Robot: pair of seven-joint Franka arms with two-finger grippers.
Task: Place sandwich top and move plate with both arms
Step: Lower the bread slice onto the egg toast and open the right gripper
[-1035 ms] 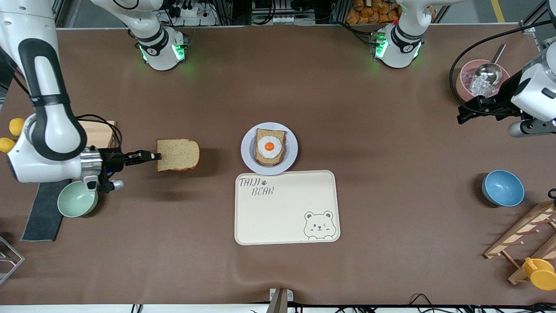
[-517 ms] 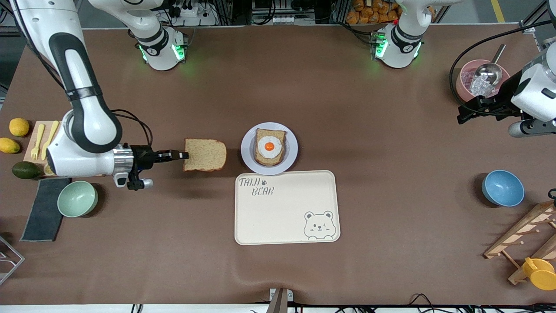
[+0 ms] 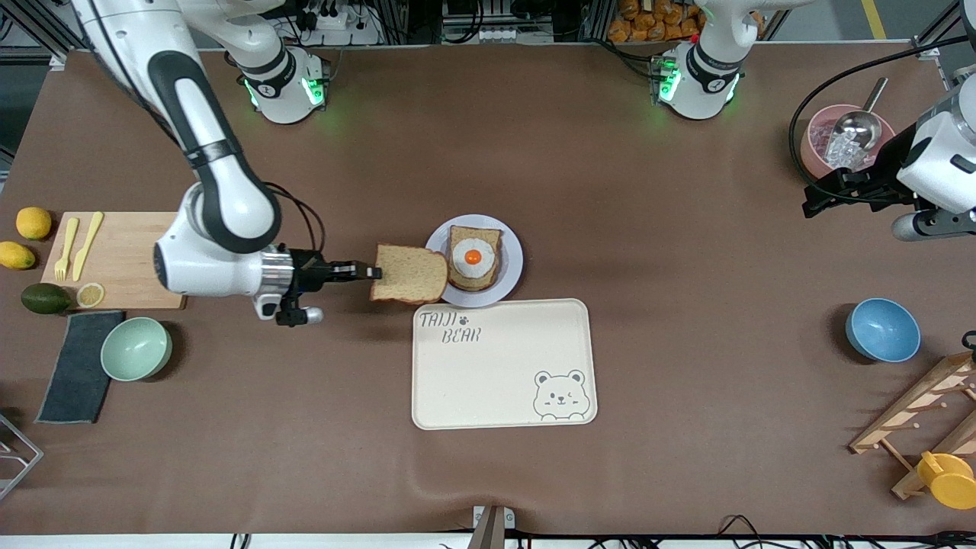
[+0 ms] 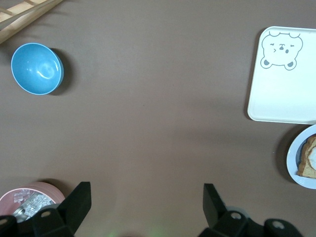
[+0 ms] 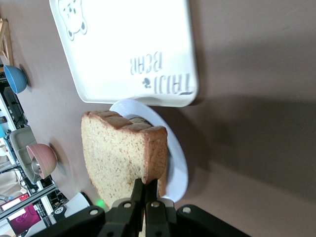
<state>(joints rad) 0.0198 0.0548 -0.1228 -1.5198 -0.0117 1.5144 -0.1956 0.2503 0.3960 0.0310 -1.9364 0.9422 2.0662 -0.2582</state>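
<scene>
Holding sandwich top (image 3: 409, 273) by crust in right gripper (image 3: 371, 272), over plate (image 3: 512, 263) rim at right arm's side | left gripper (image 4: 146, 198) jaws wide, empty, beside pink bowl (image 3: 817, 141), waiting

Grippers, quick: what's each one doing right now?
Left gripper: open, empty, waiting above the table near the pink bowl.
Right gripper: shut on the bread slice, over the plate's edge.

Bits and bobs around the table edges
Cream bear tray (image 3: 503, 363) sits centre; blue bowl (image 3: 882, 329) and pink bowl (image 3: 839, 145) with scoop toward the left arm's end; green bowl (image 3: 136, 348), cutting board (image 3: 122, 259), lemons (image 3: 33, 223) toward the right arm's
</scene>
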